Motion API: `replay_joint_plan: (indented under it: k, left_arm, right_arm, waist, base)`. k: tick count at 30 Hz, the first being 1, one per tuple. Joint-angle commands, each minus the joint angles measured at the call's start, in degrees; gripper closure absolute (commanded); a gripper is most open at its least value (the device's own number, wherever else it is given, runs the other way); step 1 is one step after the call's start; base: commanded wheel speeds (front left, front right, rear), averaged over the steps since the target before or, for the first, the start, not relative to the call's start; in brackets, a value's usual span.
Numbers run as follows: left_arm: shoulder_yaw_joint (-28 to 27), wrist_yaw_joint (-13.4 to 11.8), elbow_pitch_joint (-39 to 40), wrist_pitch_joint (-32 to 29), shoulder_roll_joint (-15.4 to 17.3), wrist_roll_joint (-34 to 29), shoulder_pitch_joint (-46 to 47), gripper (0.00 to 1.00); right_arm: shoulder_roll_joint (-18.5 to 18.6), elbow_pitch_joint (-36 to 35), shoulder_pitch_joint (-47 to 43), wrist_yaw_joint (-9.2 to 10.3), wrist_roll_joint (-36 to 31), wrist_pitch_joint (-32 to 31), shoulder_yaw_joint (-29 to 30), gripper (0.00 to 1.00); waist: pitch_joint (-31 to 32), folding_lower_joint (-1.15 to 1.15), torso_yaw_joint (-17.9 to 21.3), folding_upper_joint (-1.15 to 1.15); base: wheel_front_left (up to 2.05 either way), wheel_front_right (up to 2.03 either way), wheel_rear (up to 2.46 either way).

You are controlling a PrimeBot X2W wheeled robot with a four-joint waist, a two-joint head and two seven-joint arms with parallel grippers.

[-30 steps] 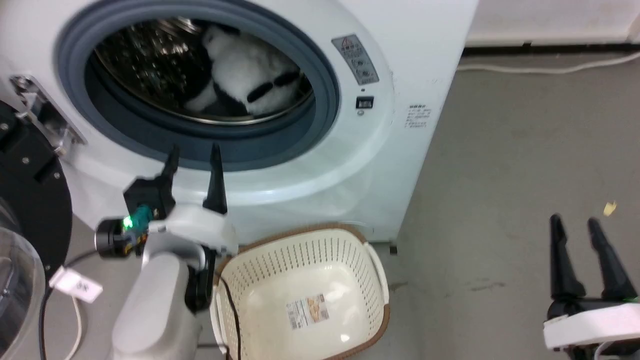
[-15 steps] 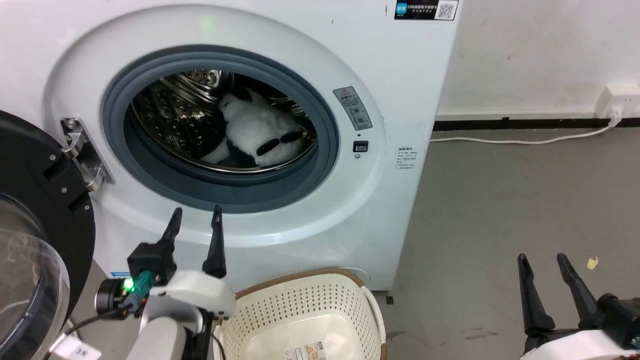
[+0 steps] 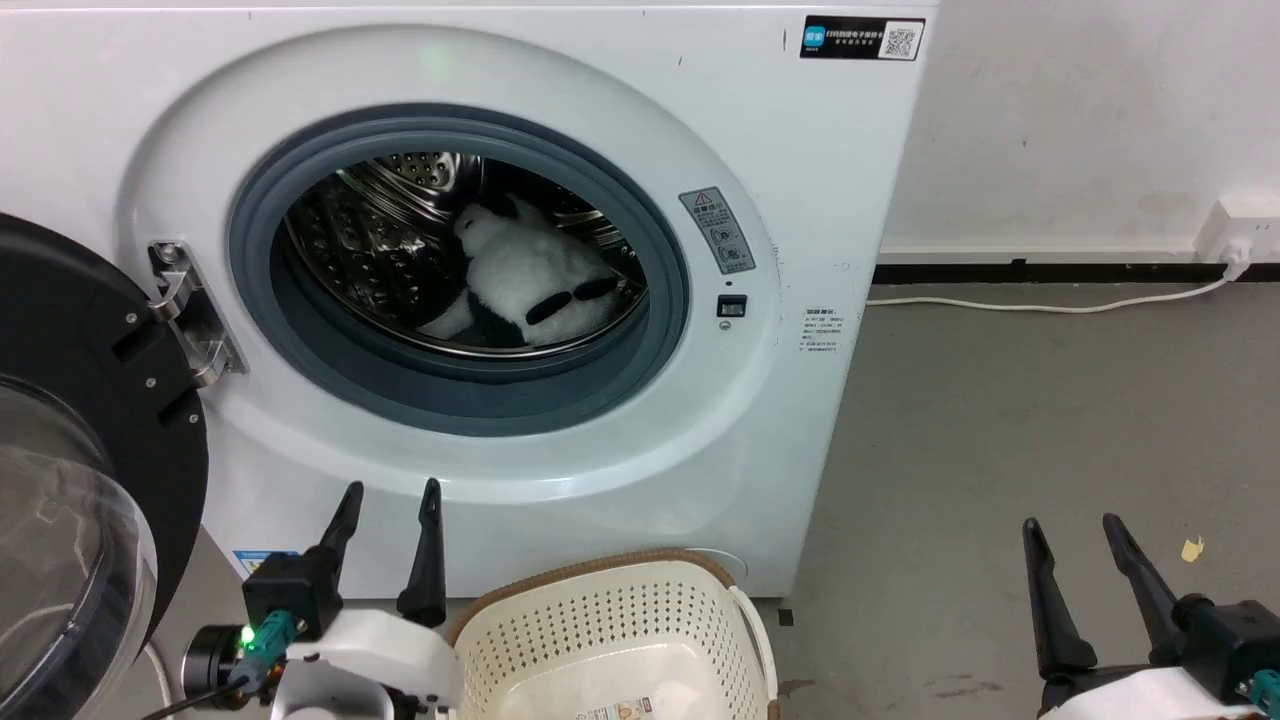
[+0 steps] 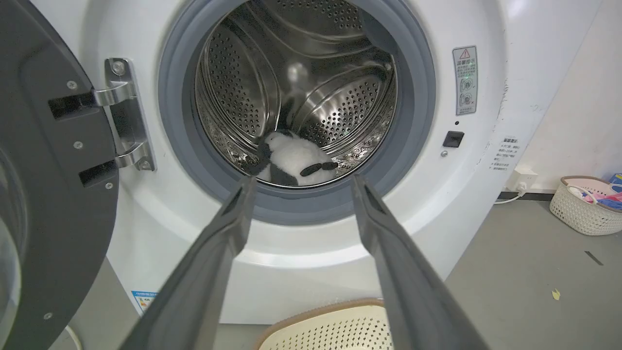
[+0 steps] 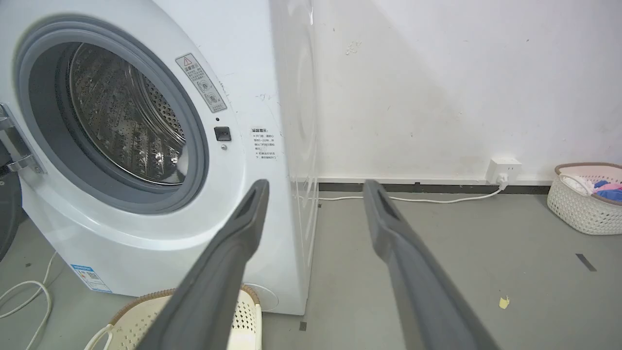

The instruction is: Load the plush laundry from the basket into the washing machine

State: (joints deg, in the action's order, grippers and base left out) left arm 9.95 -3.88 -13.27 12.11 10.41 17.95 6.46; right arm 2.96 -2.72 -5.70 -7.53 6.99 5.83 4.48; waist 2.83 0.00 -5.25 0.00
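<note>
The white washing machine (image 3: 800,180) stands with its port uncovered, and the panda-like plush laundry (image 3: 530,280) lies inside the steel drum, seen through the left wrist camera as the plush laundry (image 4: 296,160). Below the port sits the cream basket (image 3: 610,640), holding nothing but its label. My left gripper (image 3: 392,492) is open in front of the washer's lower face, above the basket's left rim, nothing between its fingers. My right gripper (image 3: 1070,528) is open over the grey floor at the lower right. Through the right wrist camera the washing machine (image 5: 252,97) and the basket (image 5: 238,311) show.
The black-rimmed glass door (image 3: 70,480) hangs wide open at the left, close to my left arm. A white cable (image 3: 1040,302) runs along the wall to a socket (image 3: 1240,232). A second basket with clothes (image 5: 588,197) stands far right. A yellow scrap (image 3: 1190,548) lies on the floor.
The head camera has tilted up, so the washer, basket and both grippers sit lower in the picture. The plush stays in the drum and both grippers stay open.
</note>
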Motion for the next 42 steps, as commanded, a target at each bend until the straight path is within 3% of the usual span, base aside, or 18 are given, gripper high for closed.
replay_joint_plan:
  k: [1, 29, 42]
  left_arm:
    - [-0.1, -0.2, 0.5, -0.1, 0.4, 0.5, -1.0, 0.0]
    - [1.1, -2.9, 4.8, -0.8, 0.0, 1.6, -7.2, 0.0]
    - [0.9, -3.1, 4.7, -0.2, 0.5, 2.2, -7.1, 0.0]
  right_arm:
    - [-0.1, 0.2, -1.2, 0.04, -0.4, 0.4, -0.1, 0.0]
    - [-0.1, 2.4, -2.6, 0.04, 2.0, 0.9, -1.9, 0.0]
    - [-0.1, 2.7, -2.3, 0.04, 2.5, 1.1, -1.9, 0.0]
  waist:
    - [0.1, 0.0, -0.1, 0.0]
    - [0.5, 0.0, 0.0, 0.0]
    - [0.5, 0.0, 0.0, 0.0]
  base:
    - [0.0, 0.0, 0.0]
    - [0.0, 0.0, 0.0]
    - [0.0, 0.0, 0.0]
